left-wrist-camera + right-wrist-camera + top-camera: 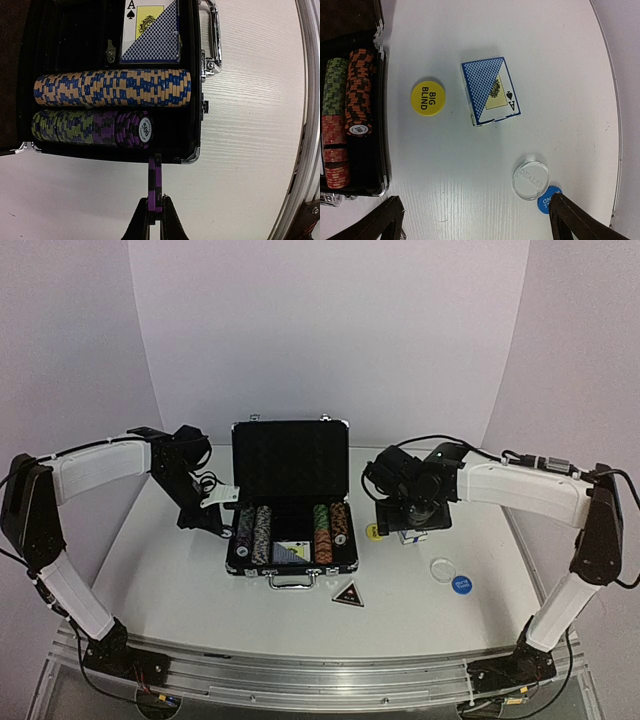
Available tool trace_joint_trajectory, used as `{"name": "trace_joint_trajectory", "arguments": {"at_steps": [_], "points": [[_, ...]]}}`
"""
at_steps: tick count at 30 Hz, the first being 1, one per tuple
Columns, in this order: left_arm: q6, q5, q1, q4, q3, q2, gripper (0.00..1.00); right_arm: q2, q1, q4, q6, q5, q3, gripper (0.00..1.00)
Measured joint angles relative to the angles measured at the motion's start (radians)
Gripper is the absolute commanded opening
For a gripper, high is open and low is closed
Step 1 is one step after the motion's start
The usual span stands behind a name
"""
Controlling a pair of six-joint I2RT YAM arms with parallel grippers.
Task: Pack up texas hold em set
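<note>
The black silver-edged briefcase [290, 455] lies open mid-table with rows of striped chips [112, 88] and a blue card deck [150, 32] inside. My left gripper [155, 205] is shut on two purple chips [155, 180], held edge-up just outside the case's left rim [192, 157]. My right gripper [475, 220] is open and empty above the table, right of the case. Below it lie a second blue deck [491, 91], a yellow disc [427, 98], a clear disc [530, 177] and a blue disc [547, 198]. The dark triangular marker [348, 594] lies in front of the case.
The case lid [290, 445] stands upright at the back. The case handle [292, 581] points toward the near table edge. A metal rail [300, 665] runs along the near table edge. White walls enclose the back and sides.
</note>
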Motion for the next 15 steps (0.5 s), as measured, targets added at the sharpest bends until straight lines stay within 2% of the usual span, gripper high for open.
{"name": "trace_joint_trajectory", "arguments": {"at_steps": [8, 15], "points": [[0.023, 0.042, 0.006, 0.03, -0.008, 0.138, 0.0, 0.065, 0.0, -0.061, 0.026, -0.019, 0.067, 0.98], [0.024, 0.077, 0.006, 0.009, 0.046, 0.223, 0.0, 0.082, 0.0, -0.104, 0.041, -0.024, 0.068, 0.98]]}}
